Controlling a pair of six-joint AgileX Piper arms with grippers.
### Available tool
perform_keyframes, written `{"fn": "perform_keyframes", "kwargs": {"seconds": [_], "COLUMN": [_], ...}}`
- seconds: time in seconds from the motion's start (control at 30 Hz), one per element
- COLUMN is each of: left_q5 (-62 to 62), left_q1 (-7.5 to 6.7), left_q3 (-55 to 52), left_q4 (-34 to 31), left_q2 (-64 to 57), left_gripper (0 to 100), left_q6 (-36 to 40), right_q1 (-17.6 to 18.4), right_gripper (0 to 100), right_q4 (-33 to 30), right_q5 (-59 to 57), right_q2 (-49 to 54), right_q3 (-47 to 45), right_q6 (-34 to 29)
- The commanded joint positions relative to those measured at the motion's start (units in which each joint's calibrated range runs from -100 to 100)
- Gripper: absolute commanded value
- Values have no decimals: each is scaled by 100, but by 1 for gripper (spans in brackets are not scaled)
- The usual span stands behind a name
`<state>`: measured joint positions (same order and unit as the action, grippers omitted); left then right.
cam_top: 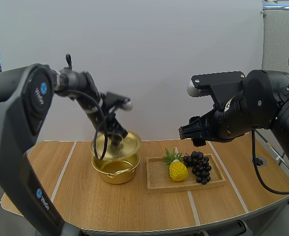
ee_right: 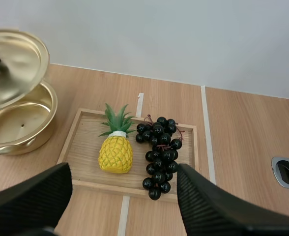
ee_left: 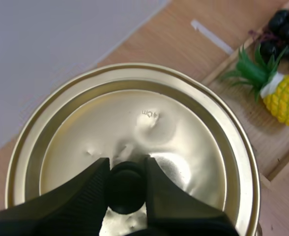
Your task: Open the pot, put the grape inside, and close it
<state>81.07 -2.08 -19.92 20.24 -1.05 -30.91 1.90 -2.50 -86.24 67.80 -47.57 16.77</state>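
Right wrist view has the right gripper (ee_right: 124, 172) spread wide and empty above the dark purple grape bunch (ee_right: 159, 155), which lies on the shallow wooden tray (ee_right: 85, 142) pointing lengthwise toward that arm, while the left gripper (ee_left: 127, 177) pinches the gold metal lid (ee_left: 184, 132) by its black knob (ee_left: 126, 191) over the uncovered round gold metal pot (ee_right: 16, 128).

Lab-style test bench: white screen (cam_top: 149, 64), tape-marked wooden table (cam_top: 134, 206), toy pineapple (cam_top: 178, 170).

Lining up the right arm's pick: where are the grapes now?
In the high view the grapes lie on the right end of the wooden tray, beside the pineapple.
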Motion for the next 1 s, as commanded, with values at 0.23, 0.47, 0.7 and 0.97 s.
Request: {"fn": "perform_keyframes", "kwargs": {"seconds": [0.23,0.47,0.7,0.97], "left_q5": [272,-124,-363,-1144], "left_q1": [-16,-16,-16,-16], "left_q3": [2625,3925,4853,5135], "left_q4": [-680,-906,-1023,-1023], "left_q2": [-1844,-2252,-2321,-2330], "left_gripper": [0,0,0,0], "left_q6": [570,1082,1354,1354], "right_q1": [-26,-26,-26,-26], "right_gripper": [100,100,100,100], "right_q4": [12,12,12,37], "right_q5": [-7,-7,-7,239], "right_q2": [64,64,64,7], "right_q3": [41,41,41,41], "right_q6": [-2,-2,-2,-2]}}
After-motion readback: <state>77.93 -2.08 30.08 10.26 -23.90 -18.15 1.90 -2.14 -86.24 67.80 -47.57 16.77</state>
